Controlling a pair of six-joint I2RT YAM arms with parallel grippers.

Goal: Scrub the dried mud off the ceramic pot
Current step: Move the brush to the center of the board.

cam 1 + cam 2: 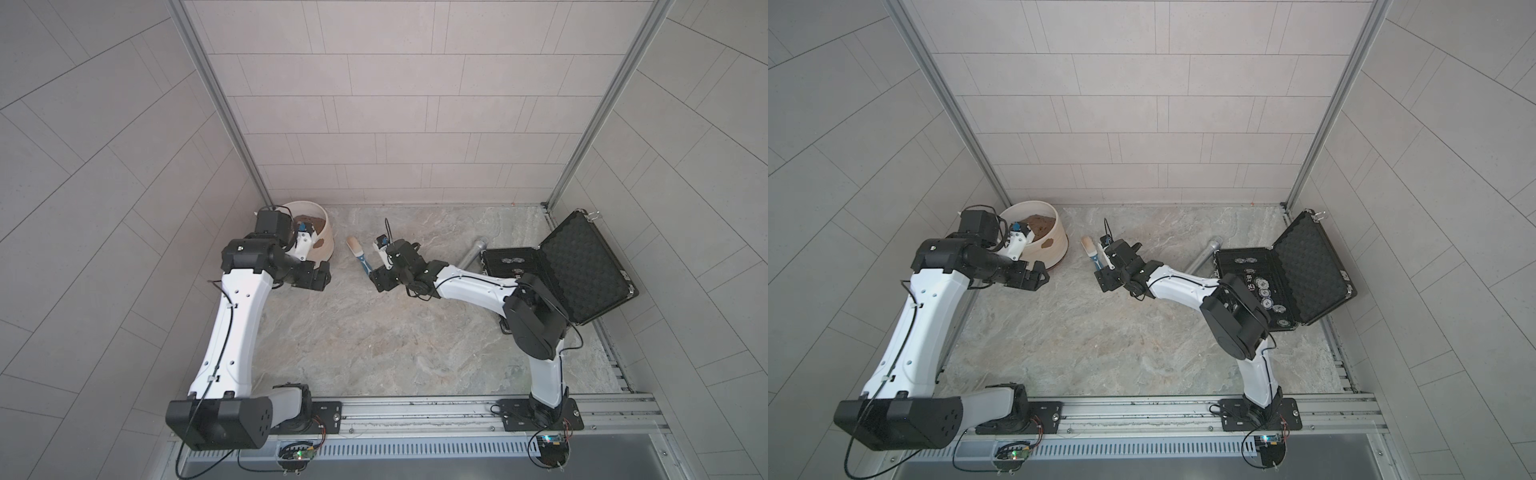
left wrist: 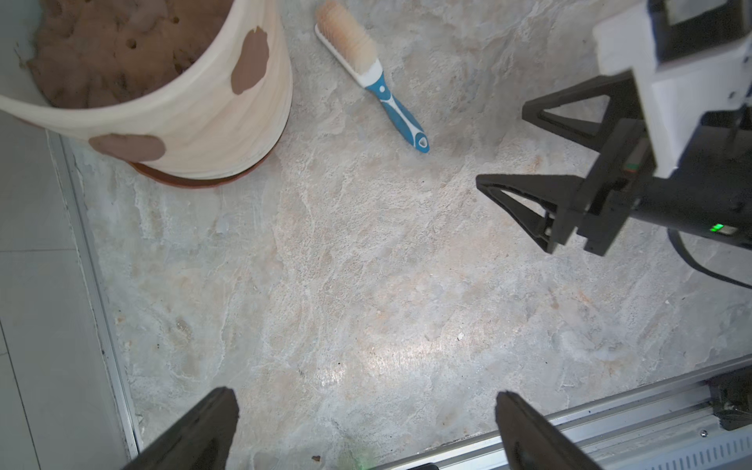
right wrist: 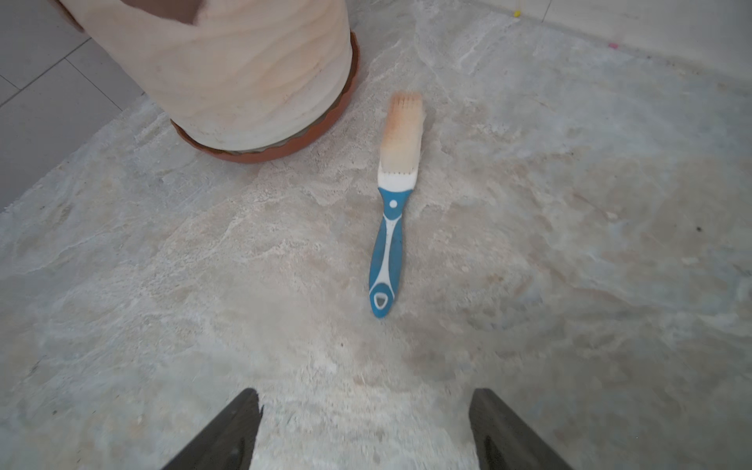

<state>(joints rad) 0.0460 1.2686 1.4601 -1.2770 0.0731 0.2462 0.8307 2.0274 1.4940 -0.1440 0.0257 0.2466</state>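
At ten o'clock on the surface [image 1: 374,353], in both top views, stands the ceramic pot [image 1: 329,232], dried mud [image 1: 318,244] on its wall, scrub brush [image 1: 358,252] at its three o'clock. Left wrist: left hand [image 2: 364,407] gapes wide, empty. Right wrist: right hand [image 3: 366,407] open, empty, brush handle just ahead, untouched.

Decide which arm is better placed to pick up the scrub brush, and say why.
Right. The right gripper is open, in line with the handle of the brush. The left gripper, also open, sits beside the ceramic pot, farther off.
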